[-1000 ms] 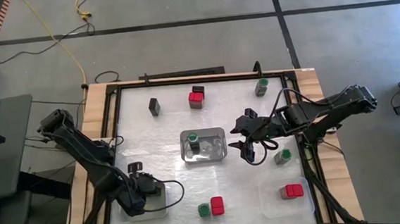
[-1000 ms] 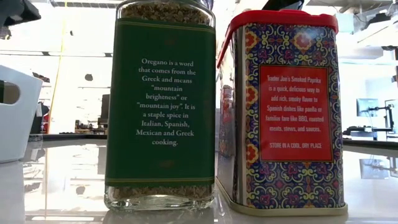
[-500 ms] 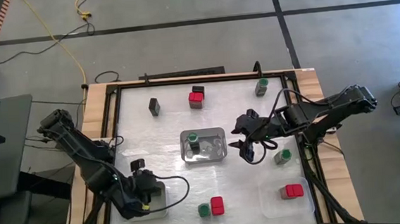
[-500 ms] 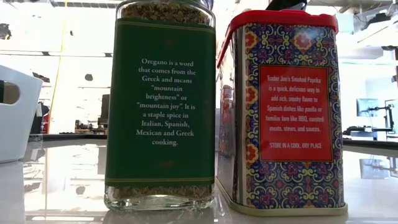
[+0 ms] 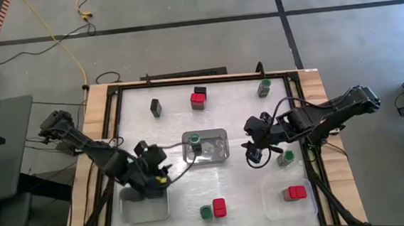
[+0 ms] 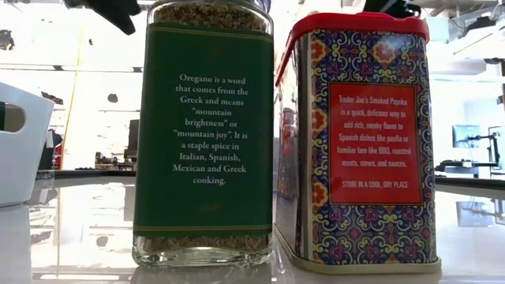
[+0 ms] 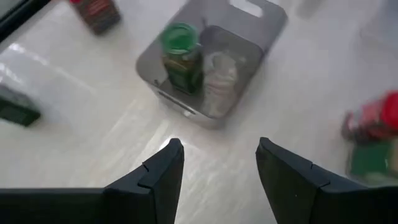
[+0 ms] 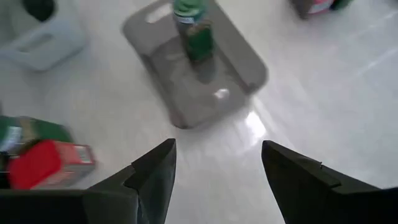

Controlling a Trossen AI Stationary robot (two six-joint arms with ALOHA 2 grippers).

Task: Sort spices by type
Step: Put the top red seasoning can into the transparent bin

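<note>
Lit evenly and brightly from overhead in the high view, throwing only soft, short shadows beside the arms. Glaring in pale streaks across the glossy tabletop [image 5: 173, 115], strongest in both wrist views just ahead of the jaws. Blurring noticeably in the wrist views: smearing the green-lidded jar [image 7: 180, 55] in the grey tray [image 7: 249, 28] and the red-topped box [image 8: 46, 163] near the frame edge. Blowing out the room behind in the low view, backlighting the oregano jar [image 6: 207, 134] and paprika tin [image 6: 359, 134], both staying sharp with readable print.
</note>
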